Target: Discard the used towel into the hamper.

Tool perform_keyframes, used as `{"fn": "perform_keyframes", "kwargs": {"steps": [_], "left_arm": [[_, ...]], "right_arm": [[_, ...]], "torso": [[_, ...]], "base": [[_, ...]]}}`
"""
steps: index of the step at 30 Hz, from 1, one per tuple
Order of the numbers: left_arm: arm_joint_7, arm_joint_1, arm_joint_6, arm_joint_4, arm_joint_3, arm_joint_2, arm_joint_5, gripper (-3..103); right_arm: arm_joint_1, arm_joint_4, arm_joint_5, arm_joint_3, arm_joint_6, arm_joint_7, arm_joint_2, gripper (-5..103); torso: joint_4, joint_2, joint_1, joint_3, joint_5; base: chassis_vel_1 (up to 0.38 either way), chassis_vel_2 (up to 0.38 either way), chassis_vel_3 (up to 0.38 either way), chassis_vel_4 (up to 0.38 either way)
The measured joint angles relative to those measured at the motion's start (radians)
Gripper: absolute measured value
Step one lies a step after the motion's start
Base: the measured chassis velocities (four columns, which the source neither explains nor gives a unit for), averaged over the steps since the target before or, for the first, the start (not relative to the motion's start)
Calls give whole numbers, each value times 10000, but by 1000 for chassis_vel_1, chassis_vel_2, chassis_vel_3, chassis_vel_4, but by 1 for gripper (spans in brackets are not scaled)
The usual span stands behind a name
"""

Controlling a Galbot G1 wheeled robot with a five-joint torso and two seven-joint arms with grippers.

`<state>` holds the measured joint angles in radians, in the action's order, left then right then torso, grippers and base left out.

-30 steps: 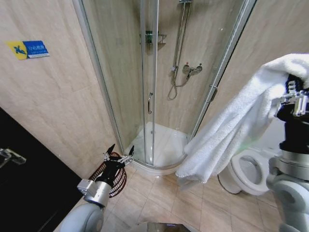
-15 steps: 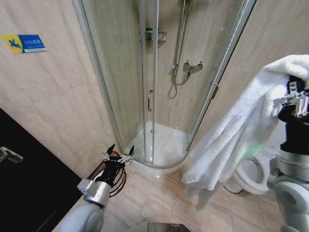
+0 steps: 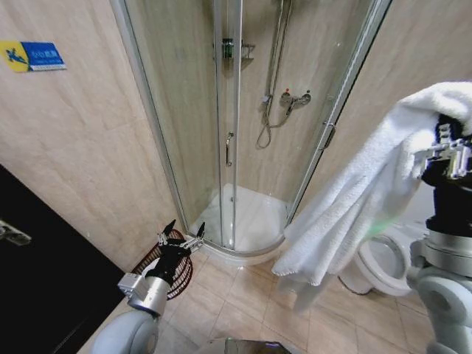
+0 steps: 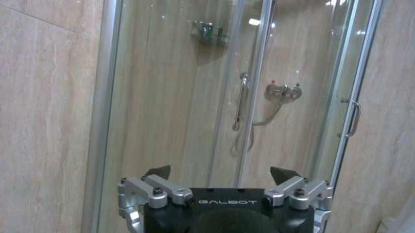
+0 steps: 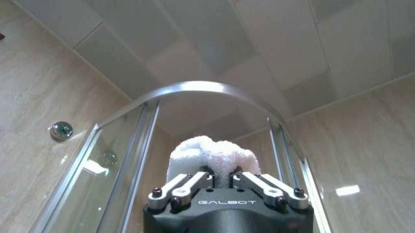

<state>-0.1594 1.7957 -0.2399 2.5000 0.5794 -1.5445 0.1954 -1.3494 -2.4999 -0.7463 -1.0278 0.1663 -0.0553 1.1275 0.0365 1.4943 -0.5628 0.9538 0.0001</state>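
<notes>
High on the right, right gripper raised near head height, clenched on a fold of the white towel; in the right wrist view, fingers pinched tight around a bunched tuft of cloth. Rest of the towel hanging in a long drape down toward the tiled floor, in front of the toilet — held that high, most likely, to keep the loose end off the floor while carried.

Low on the left, left gripper parked with fingers spread and nothing between them, hovering just above the hamper. Hamper standing on the floor against the wall, beside the curved glass shower cabin, partly hidden behind the left arm, so the mouth perhaps free, though hard to judge from here.

Towel and hamper well apart, on opposite sides of the shower door. Drop not yet made; towel needing to cross leftward and down over the hamper.
</notes>
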Motion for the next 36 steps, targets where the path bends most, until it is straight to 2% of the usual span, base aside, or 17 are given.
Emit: {"fn": "perform_keyframes", "kwargs": {"steps": [20,36], "left_arm": [[0,0,0,0,0,0,0,100],[0,0,0,0,-1,0,0,100]], "right_arm": [[-85,-1,-121,302,-69,137,-116,12],[539,-2,-318,588,-36,-10,-731,12]], "torso": [[-1,58,-21,29,0],[-1,-600,289,-313,0]], "base": [[49,42,-48,-46],[17,18,11,12]]}}
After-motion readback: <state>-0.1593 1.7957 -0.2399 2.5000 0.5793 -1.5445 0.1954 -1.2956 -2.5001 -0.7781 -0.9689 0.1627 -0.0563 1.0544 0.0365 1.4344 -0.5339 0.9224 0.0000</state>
